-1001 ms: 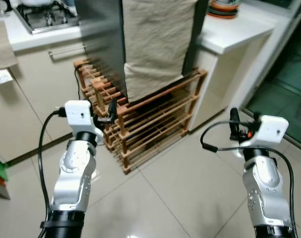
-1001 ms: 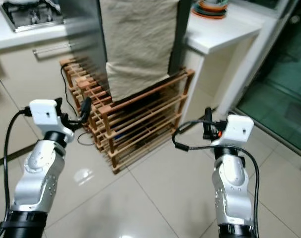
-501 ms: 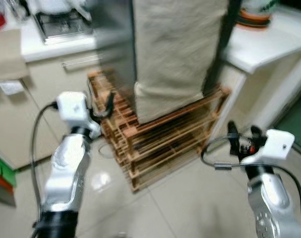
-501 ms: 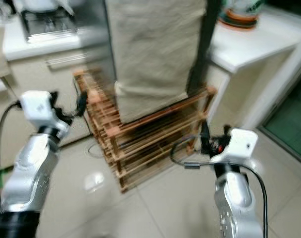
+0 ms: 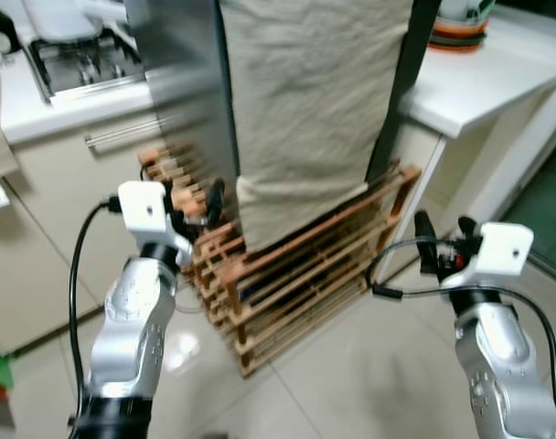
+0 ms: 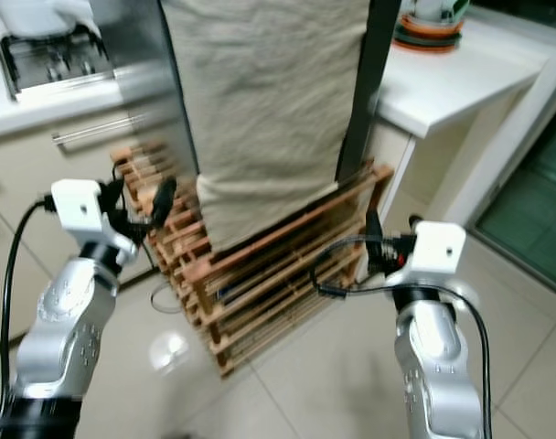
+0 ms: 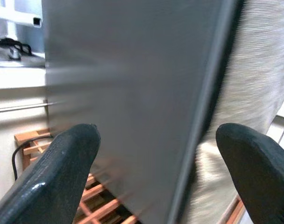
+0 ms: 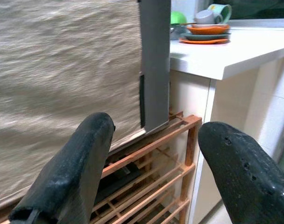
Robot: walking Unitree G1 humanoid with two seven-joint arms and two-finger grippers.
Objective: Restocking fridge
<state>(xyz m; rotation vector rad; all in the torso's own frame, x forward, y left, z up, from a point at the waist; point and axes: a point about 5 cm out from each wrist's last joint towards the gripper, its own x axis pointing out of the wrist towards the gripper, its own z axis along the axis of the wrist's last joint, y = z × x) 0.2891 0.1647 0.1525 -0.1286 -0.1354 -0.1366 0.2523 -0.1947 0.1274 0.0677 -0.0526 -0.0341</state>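
A grey steel fridge (image 5: pixel 182 101) stands on a low wooden slatted rack (image 5: pixel 296 274), with a beige cloth (image 5: pixel 305 110) draped down its front. My left gripper (image 5: pixel 196 197) is held up open, close to the fridge's grey side and the rack's left corner; the left wrist view looks between its fingers (image 7: pixel 67 158) at that grey panel (image 7: pixel 132 93). My right gripper (image 5: pixel 440 238) is open too, held out to the right of the rack. The right wrist view looks past its fingers (image 8: pixel 72 172) at the cloth (image 8: pixel 62 84) and the fridge's edge (image 8: pixel 155 65). Neither gripper holds anything.
A white counter (image 5: pixel 497 82) with stacked orange dishes (image 5: pixel 461 32) stands right of the fridge. A stove top (image 5: pixel 77 59) sits on cream cabinets with a bar handle (image 5: pixel 122 135) at the left. A glass door (image 5: pixel 552 210) is at far right. Glossy tiled floor (image 5: pixel 351 366) lies ahead.
The whole picture has shifted and blurred as the camera moved, and the fridge and rack now look nearer. Both grippers stay held out in front, open.
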